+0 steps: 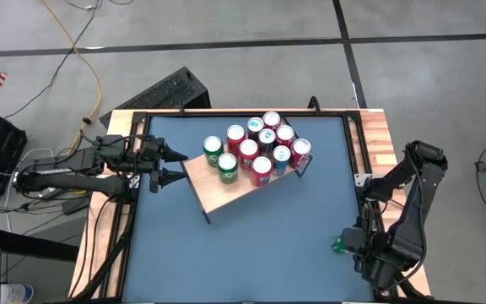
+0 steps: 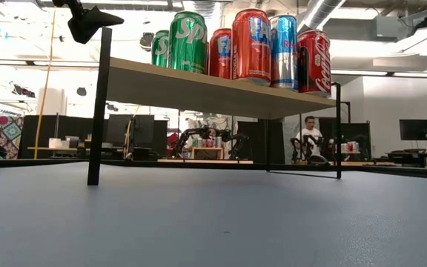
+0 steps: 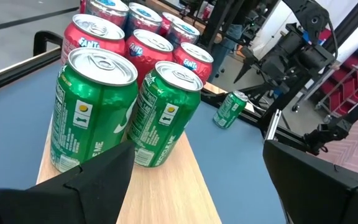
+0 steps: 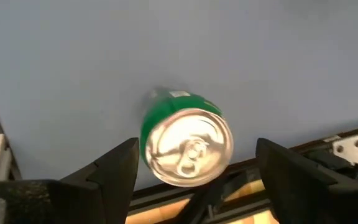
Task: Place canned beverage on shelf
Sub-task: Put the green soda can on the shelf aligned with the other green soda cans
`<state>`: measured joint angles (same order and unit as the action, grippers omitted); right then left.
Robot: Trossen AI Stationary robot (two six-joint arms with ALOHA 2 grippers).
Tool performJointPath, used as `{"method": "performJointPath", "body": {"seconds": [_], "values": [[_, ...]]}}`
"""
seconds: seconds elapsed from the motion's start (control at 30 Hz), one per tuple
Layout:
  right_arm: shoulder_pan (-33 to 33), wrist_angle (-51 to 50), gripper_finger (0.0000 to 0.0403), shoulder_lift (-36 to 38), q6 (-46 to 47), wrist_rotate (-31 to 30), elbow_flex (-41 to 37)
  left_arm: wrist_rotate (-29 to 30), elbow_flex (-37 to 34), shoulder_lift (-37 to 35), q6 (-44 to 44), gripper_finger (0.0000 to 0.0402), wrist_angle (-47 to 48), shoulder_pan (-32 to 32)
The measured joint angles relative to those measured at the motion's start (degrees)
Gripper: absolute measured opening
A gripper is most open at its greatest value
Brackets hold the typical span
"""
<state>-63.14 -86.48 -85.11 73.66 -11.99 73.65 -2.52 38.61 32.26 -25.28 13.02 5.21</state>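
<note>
The left arm reaches in horizontally from the frame's left edge, its left gripper (image 1: 172,166) at centre-left with fingers (image 1: 174,154) spread apart. The right arm folds at lower right, right gripper (image 1: 350,242) pointing down, fingers parted.

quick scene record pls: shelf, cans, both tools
shelf: light wood, mid-table, angled
cans on shelf: eleven, upright, two green nearest the left arm, rest red or blue
loose can: green, on the tabletop near its right edge, off shelf
left tool: open, empty, beside shelf's left end
right tool: open, over loose can, not gripping
</note>
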Motion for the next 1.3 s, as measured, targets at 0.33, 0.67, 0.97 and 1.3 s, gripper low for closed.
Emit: {"method": "performJointPath", "body": {"seconds": [0.33,0.67,0.97,1.3], "values": [[0.14,1.70,0.0308,-0.38,-0.23,-0.09,0.04,0.22,0.00,0.02,-0.66,0.0341,0.00,0.00],[0.18,6.01,0.0308,-0.34,-0.50,1.80,-4.14,0.22,0.00,0.02,-1.10,0.0341,0.00,0.00],[0.46,7.48,0.0308,-0.37,-2.28,4.39,-6.75,0.22,0.00,0.02,-1.49,0.0341,0.01,0.00],[4.21,9.65,0.0304,-0.34,-12.41,4.39,-6.75,0.20,0.00,0.88,-1.49,0.0341,0.13,0.00]]}}
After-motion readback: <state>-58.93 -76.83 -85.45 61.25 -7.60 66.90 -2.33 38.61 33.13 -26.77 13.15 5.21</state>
